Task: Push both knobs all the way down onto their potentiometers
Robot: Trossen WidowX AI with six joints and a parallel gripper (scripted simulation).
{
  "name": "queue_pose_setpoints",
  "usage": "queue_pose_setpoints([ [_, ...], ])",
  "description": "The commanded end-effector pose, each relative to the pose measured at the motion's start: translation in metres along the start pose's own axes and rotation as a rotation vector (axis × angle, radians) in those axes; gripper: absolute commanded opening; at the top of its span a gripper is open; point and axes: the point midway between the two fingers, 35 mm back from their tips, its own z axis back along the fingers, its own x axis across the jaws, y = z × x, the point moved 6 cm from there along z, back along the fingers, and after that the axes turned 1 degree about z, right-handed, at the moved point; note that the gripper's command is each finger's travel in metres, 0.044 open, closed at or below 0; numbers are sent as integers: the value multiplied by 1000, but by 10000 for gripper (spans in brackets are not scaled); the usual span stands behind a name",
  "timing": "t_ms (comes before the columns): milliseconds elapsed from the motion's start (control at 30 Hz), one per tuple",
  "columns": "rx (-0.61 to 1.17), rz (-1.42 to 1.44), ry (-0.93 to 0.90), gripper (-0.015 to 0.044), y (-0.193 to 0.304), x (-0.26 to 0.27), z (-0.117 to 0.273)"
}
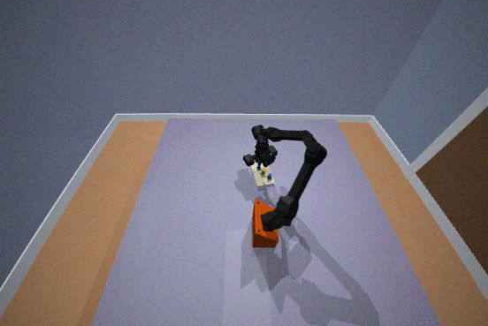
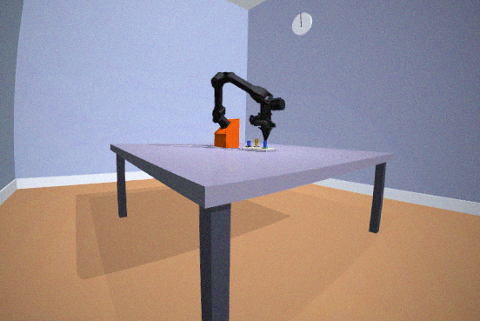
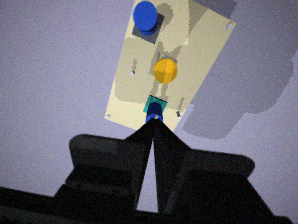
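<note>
The gripper (image 1: 261, 164) (image 2: 265, 140) (image 3: 154, 122) is pointing down, fingertips pressed together, seemingly touching the near blue knob (image 2: 265, 144) (image 3: 154, 114); the board (image 1: 261, 180) (image 2: 249, 147) (image 3: 202, 55) is lying flat on the table (image 1: 194, 225) (image 2: 209, 165) (image 3: 45, 65) below.

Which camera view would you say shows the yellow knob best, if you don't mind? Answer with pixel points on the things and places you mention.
The wrist view: the yellow knob (image 1: 263, 171) (image 2: 256, 141) (image 3: 165, 70) appears largest there, unobstructed. The exterior shows it small, side-on; the top, only a speck.
</note>
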Motion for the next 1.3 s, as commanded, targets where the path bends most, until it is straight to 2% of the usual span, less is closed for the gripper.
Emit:
queue_pose_setpoints([
  [0, -19, -28, 8, 0, 0, 3, -17],
  [933, -18, -28, 10, 0, 1, 4, 22],
  [1267, -21, -19, 8, 263, -2, 2, 18],
])
